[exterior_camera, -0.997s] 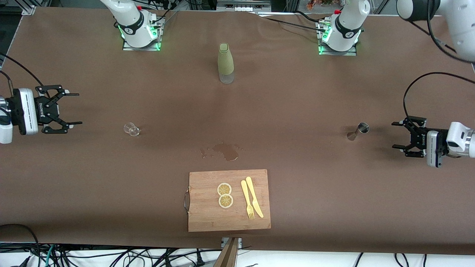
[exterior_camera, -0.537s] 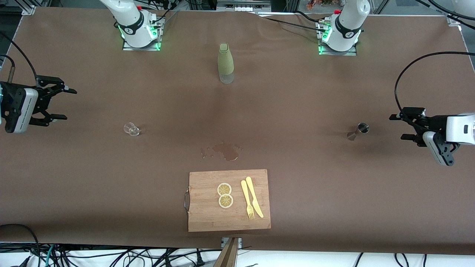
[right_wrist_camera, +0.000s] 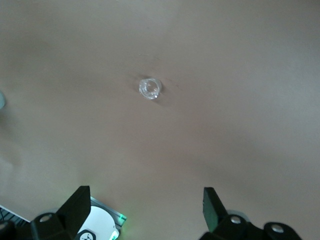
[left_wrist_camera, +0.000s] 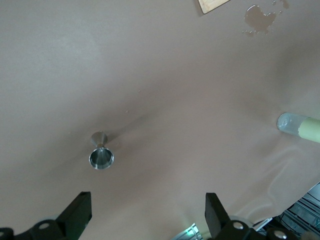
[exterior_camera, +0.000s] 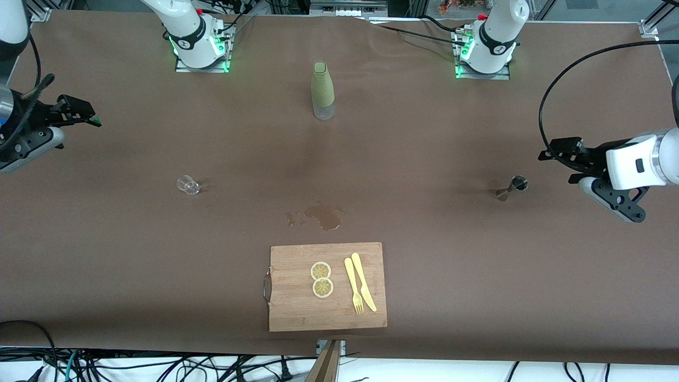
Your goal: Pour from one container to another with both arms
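A small clear glass [exterior_camera: 187,184] stands on the brown table toward the right arm's end, also visible as the glass [right_wrist_camera: 150,88] in the right wrist view. A metal jigger [exterior_camera: 513,187] stands toward the left arm's end and shows as the jigger [left_wrist_camera: 101,152] in the left wrist view. My right gripper [exterior_camera: 87,114] hangs open and empty above the table edge, apart from the glass; in its wrist view the right gripper [right_wrist_camera: 145,210] holds nothing. My left gripper [exterior_camera: 555,168] is open beside the jigger, clear of it, and the left gripper [left_wrist_camera: 147,217] is empty.
A green-sleeved bottle [exterior_camera: 322,90] stands mid-table, close to the bases. A wet spill [exterior_camera: 323,216] lies near the middle. Nearer the camera, a wooden cutting board [exterior_camera: 297,313] carries two lemon slices [exterior_camera: 321,279], a yellow fork [exterior_camera: 353,286] and a knife [exterior_camera: 364,281].
Both grippers have swung toward the bases' side of the table and turned at the wrist. Both stayed open. The glass and jigger have not moved.
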Available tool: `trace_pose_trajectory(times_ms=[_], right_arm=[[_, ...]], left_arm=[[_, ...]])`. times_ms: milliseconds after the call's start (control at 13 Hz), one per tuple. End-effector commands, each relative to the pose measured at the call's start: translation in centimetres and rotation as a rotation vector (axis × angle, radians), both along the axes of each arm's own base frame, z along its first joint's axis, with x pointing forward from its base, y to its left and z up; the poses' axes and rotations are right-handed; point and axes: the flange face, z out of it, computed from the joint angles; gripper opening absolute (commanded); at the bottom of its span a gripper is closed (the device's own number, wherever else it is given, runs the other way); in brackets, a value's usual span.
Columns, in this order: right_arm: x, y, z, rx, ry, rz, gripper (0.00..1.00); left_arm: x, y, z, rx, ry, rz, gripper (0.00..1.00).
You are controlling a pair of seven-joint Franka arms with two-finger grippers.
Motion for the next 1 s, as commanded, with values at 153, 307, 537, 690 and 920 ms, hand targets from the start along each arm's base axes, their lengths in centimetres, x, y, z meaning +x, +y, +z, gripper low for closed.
trace_pose_trajectory(times_ms=[153, 307, 537, 690, 920], right_arm=[[-4.3, 0.0, 1.2, -0.082, -0.027, -0.173, 1.00], [-5.2, -0.4, 1.2, -0.067, -0.047, -0.184, 1.00], [-5.1, -1.5, 2.4, -0.062, -0.101, -0.202, 1.00], [-5.1, -1.6, 3.0, -0.066, -0.106, -0.238, 1.00], [-4.5, -1.1, 3.8, -0.067, -0.102, -0.412, 1.00]], left_arm=[[-1.3, -3.1, 5.5, 0.182, 0.005, -0.019, 1.00], [-1.3, -2.5, 6.7, 0.222, -0.020, -0.014, 1.00], [-0.2, -1.7, 8.0, 0.242, -0.122, 0.024, 1.00], [-0.2, -1.8, 8.0, 0.278, -0.106, 0.178, 1.00], [-0.4, -2.0, 8.4, 0.292, -0.104, 0.253, 1.00]])
